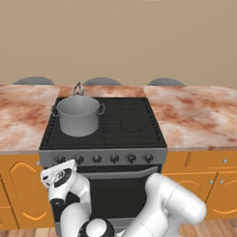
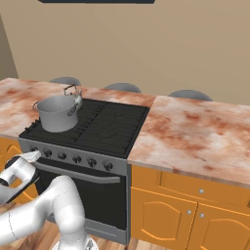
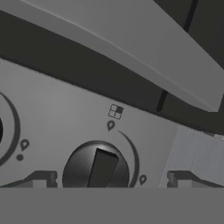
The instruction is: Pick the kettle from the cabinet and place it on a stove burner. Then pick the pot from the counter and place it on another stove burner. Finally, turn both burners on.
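A simulated kitchen with a tan wall behind a long counter [image 1: 198, 118] of marbled reddish-brown and cream stone, set on orange wooden fronts. A black range [image 1: 134, 126] sits in the middle of the counter run, with a steel knob strip [image 1: 104, 157] along its near edge and a dark oven door below.

On the left side of the range, the pot [image 1: 78, 115], wide, grey and straight-sided with two small loop handles, stands on the near left burner [image 1: 59, 130]. Just behind it, on the far left burner, stands the kettle [image 1: 78, 90]; in the left base view only its upright loop handle and top show above the pot's rim, while the right base view shows its small silver body [image 2: 74, 97] beside the pot's far side. The burners on the right half of the range [image 1: 130, 122] carry nothing on their black grates.

The white arm bends low in front of the oven, and its hand reaches up to the left end of the knob strip. In the hand view, the tool [image 3: 109, 178] faces the strip closely: its two dark fingertips [image 3: 41, 178] stand apart at the bottom of the picture, on either side of a round black knob [image 3: 96, 168] with a raised bar across it. The tips are open around the knob and do not touch it. A small burner-position mark is printed above the knob, and part of a second knob's ring [image 3: 6, 131] shows at the left edge.

Three rounded grey chair backs [image 1: 102, 81] rise beyond the far side of the counter.
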Available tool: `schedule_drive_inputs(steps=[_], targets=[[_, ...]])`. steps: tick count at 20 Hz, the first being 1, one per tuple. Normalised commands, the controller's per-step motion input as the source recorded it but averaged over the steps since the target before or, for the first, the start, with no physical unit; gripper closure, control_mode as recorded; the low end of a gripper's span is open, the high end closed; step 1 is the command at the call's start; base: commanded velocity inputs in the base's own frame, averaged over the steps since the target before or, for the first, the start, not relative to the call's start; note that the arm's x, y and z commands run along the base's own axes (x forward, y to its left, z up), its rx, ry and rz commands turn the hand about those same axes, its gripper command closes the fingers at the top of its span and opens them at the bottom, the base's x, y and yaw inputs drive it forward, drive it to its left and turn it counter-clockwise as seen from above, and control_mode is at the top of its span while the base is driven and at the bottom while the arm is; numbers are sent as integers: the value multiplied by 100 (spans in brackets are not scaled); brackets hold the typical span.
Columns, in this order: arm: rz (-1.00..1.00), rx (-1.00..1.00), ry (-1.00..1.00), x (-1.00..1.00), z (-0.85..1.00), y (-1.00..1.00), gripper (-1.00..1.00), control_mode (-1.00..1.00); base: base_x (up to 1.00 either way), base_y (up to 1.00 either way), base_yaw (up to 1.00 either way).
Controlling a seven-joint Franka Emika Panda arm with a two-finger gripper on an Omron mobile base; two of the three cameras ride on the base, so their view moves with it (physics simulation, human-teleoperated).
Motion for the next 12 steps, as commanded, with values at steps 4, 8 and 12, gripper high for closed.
schedule_drive_inputs(steps=[4,8,12], targets=[[0,0,0,1,0,0,-100,-100,0,0,0],[0,0,-1,1,0,0,-100,-100,0,0,0],[0,0,-1,1,0,0,-100,-100,0,0,0]])
